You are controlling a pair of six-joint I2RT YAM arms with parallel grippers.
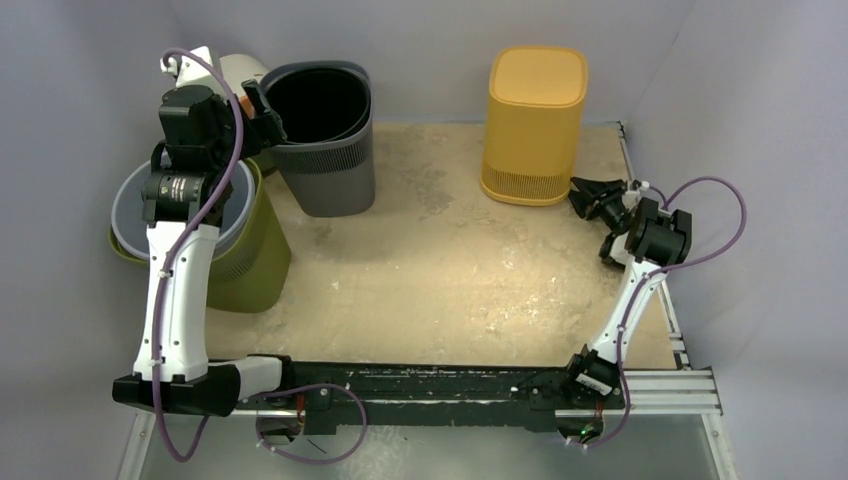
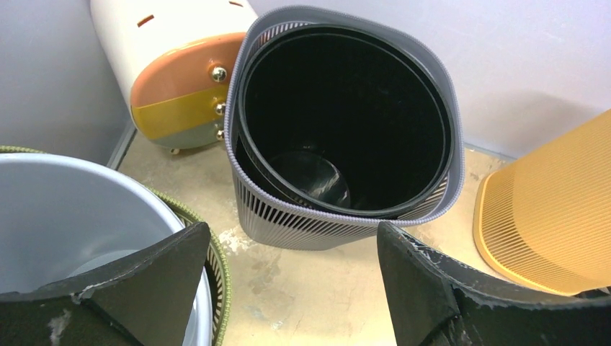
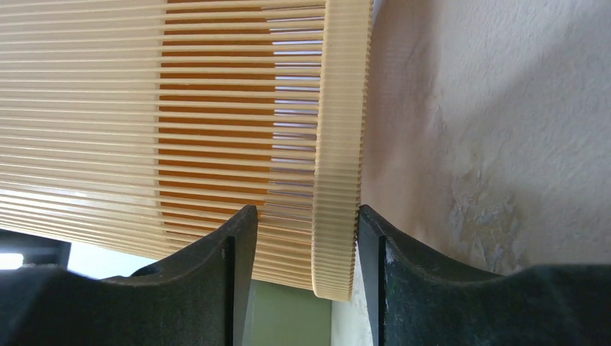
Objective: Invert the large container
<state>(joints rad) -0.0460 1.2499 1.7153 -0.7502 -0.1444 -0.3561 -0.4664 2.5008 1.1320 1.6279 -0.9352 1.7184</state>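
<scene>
Okay, right fingers [image 3: 425, 288] are sitting apart, straddling the ribbed bottom rim of the yellow container [image 1: 535, 120], one touching it, not clamping. Container is standing closed end up on the table [image 1: 440, 270], upper right of the top view. Left fingers [image 2: 144, 288] are hanging wide apart, holding nothing, by the grey bin [image 2: 288, 223] at upper left.

The yellow container [image 1: 535, 120] is matt ribbed plastic, the black liner [image 2: 346, 122] glossy and smooth, the tabletop [image 1: 450, 270] rough.
</scene>
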